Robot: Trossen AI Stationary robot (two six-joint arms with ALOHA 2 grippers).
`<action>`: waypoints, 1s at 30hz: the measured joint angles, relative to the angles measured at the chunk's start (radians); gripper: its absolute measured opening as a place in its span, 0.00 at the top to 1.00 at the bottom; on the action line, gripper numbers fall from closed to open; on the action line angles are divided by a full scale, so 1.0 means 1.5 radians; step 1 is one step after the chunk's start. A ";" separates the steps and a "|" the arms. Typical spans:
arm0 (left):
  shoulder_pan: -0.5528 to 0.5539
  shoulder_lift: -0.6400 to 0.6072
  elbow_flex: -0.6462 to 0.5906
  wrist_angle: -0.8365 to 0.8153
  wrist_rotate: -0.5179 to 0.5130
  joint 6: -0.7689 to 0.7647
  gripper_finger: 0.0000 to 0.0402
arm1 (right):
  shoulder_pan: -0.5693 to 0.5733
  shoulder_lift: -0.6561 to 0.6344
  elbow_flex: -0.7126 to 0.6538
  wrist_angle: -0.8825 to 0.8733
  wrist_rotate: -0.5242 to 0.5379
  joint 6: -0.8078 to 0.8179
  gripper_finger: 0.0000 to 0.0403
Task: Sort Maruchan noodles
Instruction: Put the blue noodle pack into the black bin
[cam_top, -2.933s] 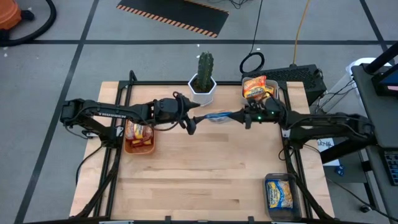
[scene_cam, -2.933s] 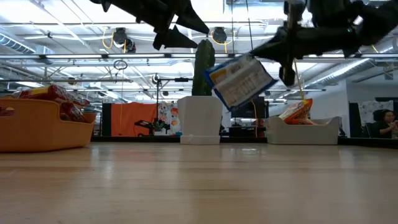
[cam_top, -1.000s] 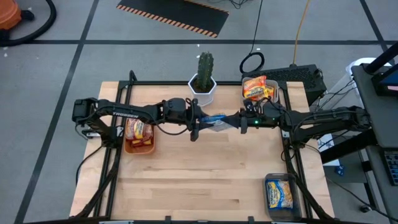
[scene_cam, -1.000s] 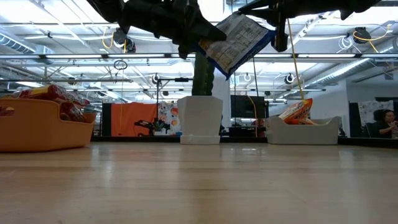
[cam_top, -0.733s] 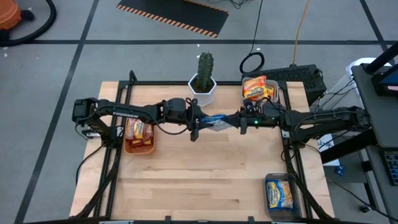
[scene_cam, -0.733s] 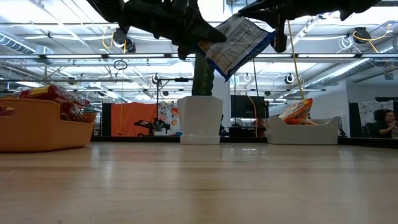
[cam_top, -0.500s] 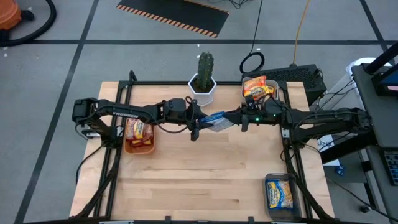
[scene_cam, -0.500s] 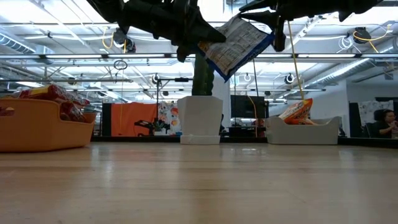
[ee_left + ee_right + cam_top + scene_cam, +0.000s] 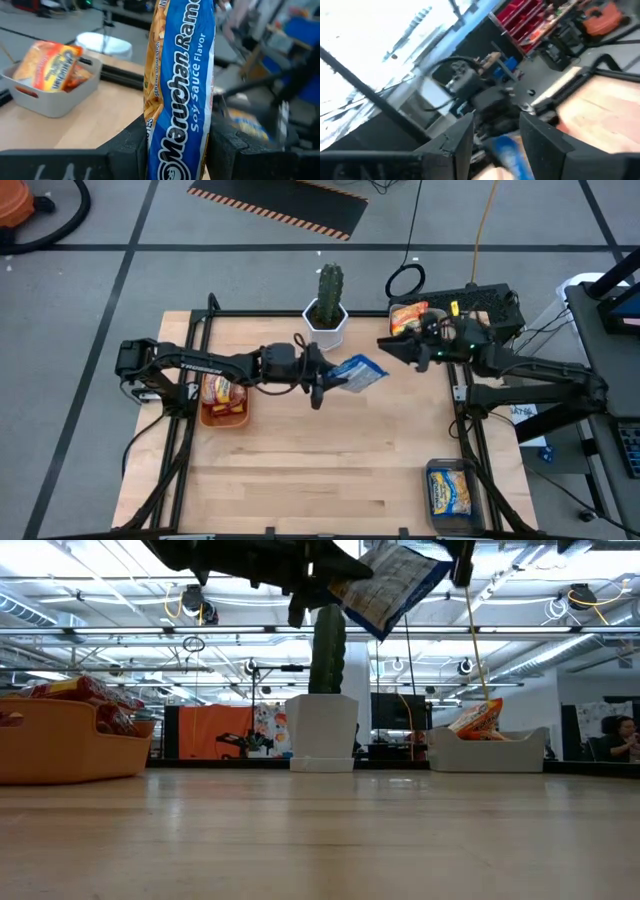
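Blue glossy plastic Maruchan ramen packet (image 9: 355, 372) hung above worktop (image 9: 330, 470) centre, pinched at one end by left pincer (image 9: 322, 376). Right pincer (image 9: 392, 345) stood spread, clear of packet, near grey bin (image 9: 447, 326). Packet judged light, crinkly, slippery; brittle contents. Grip flat faces near end seam.

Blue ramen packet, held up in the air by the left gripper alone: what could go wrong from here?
1. The left gripper pinches the blue ramen packet near one end only, so the glossy wrapper could slip or swing loose above the table.
2. The cactus pot stands close behind the packet; a careless swing might knock it.
3. The right gripper, open, sits nearby, so the arms could collide.
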 joint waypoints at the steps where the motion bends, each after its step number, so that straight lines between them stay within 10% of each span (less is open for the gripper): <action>1: 0.000 0.000 0.000 0.010 -0.010 -0.010 0.65 | -0.001 -0.001 0.023 -0.025 -0.011 -0.007 0.62; 13: 0.000 0.000 0.000 0.051 -0.052 0.009 0.65 | -0.002 0.151 0.375 -0.518 -0.043 -0.307 0.60; 30: 0.000 0.000 0.000 0.030 -0.052 0.059 0.65 | -0.002 0.312 0.397 -0.616 -0.061 -0.460 0.36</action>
